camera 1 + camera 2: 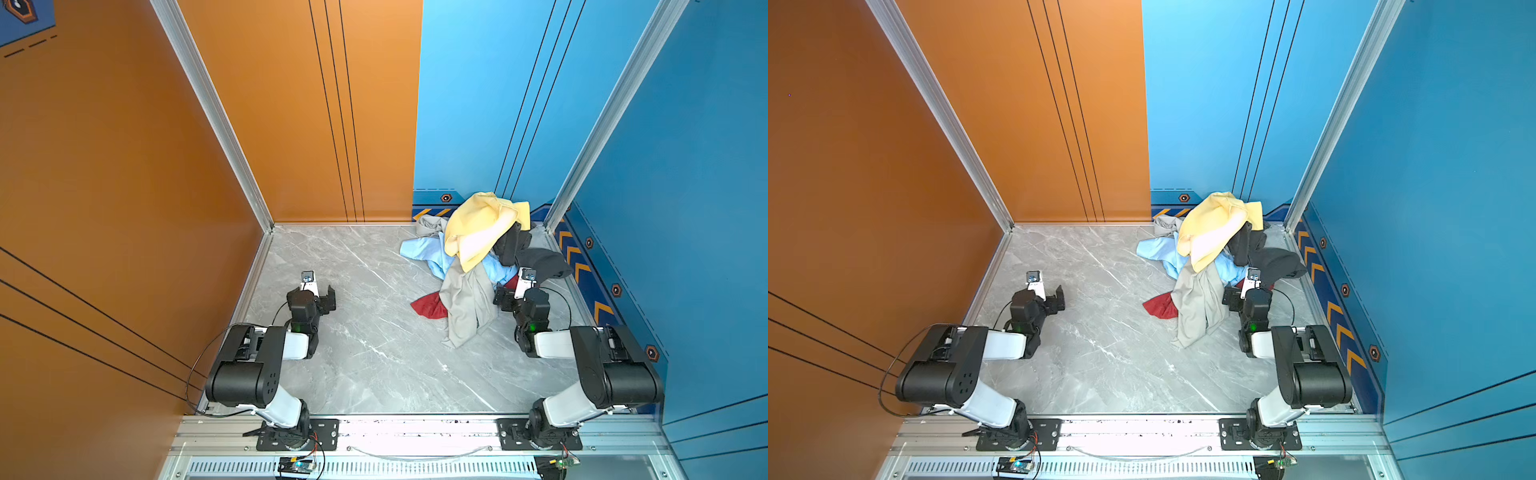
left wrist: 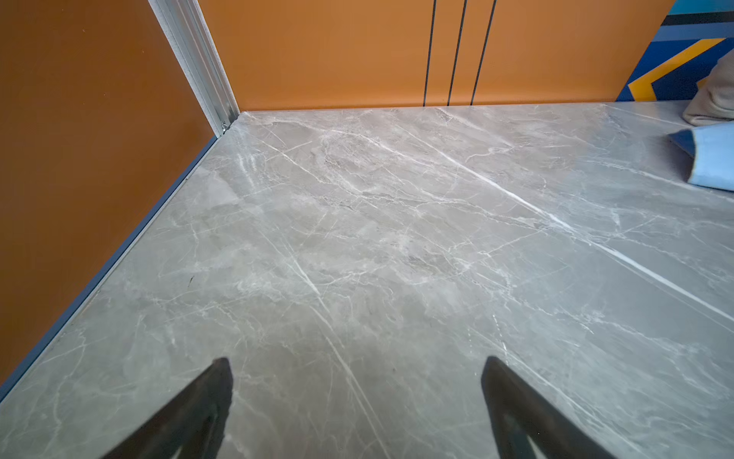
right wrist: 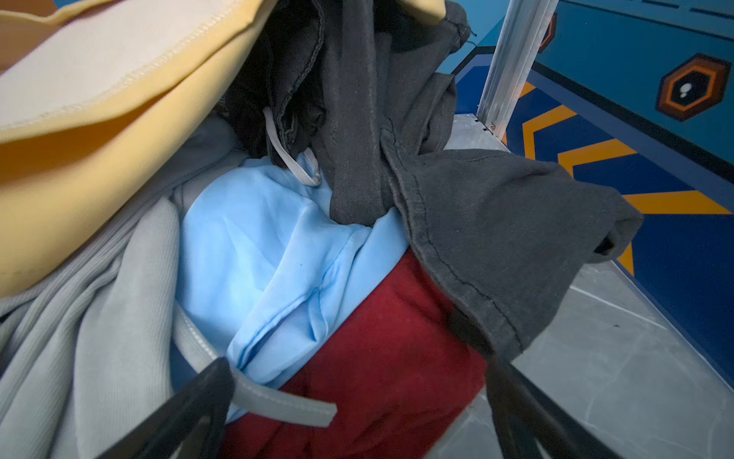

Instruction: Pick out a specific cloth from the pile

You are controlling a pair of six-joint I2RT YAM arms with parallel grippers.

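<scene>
Red cloth is lying under the pile toward the table's far right corner. You are seeing one fold poking out from beneath the grey cloth on the pile's near side. Your right gripper is hovering at the pile's right side with its jaws spread wide. It is straddling another red patch below the light blue cloth and the black cloth, pinching nothing. Your left gripper is hanging over the table near its left edge, jaws likewise parted.
</scene>
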